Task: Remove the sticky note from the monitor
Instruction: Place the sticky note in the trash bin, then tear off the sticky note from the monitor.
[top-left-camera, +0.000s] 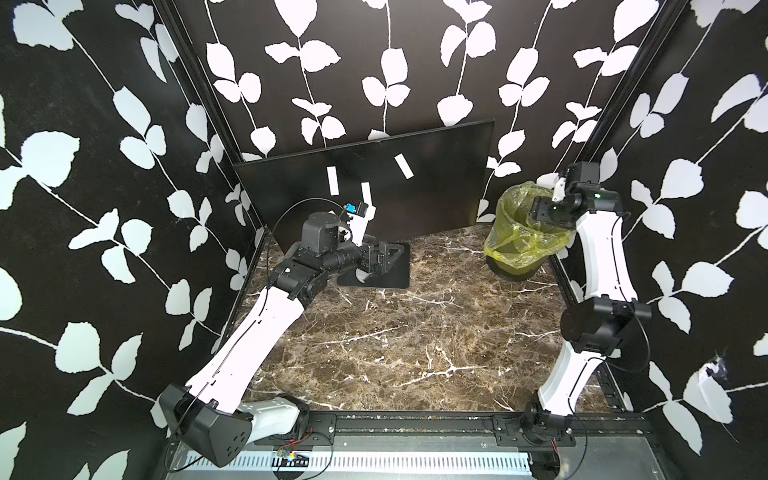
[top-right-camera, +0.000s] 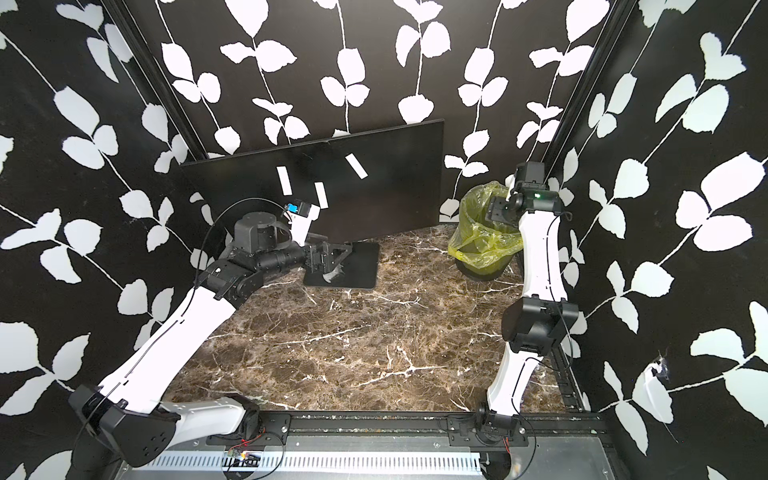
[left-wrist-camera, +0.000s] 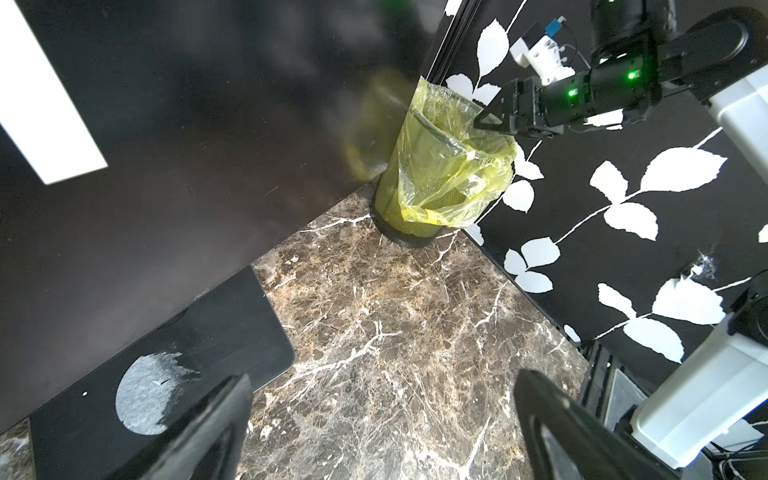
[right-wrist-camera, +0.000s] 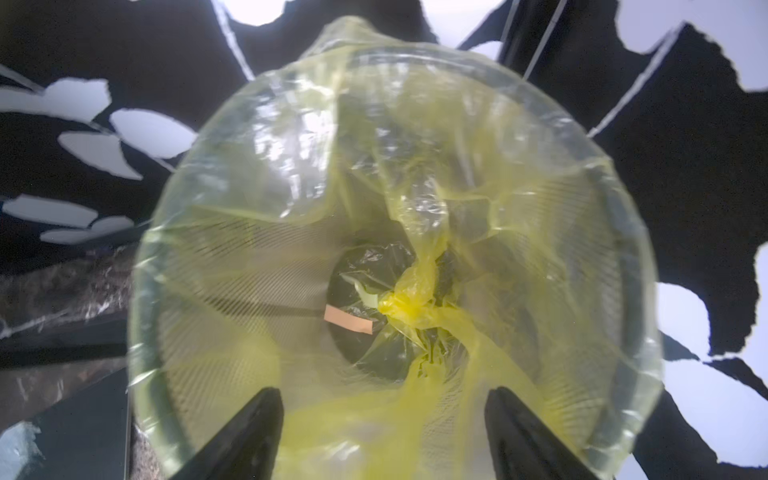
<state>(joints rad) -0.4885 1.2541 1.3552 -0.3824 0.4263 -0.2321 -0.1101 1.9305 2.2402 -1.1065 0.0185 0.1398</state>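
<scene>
Starting closest in, at 6 o'clock, the brown marble table spreads out from my two bases; my left gripper reaches toward 11 o'clock and sits high over the monitor's flat black base plate; its fingers are spread wide and carry nothing; neither of them touches the plate; a pale, scuffed round patch marks the plate below.

Further out, at 2 o'clock, my right gripper hangs pointing down over the mouth of the mesh bin; its fingers too stand wide apart, gripping nothing; my wrist view looks straight down the yellow liner; at the bottom lies a pale orange strip, flat and well apart from my fingertips.

Farthest back, at 12 o'clock, the monitor stands upright, its top edge slanting in both top views; the bin sits near its 3 o'clock edge. Three white sticky notes cling to the dark screen: one toward 9 o'clock of the screen's middle; one toward 6 o'clock, its lower end hidden behind my left wrist; one toward 2 o'clock, tilted. Behind it all rises the black wall printed with white leaves.
</scene>
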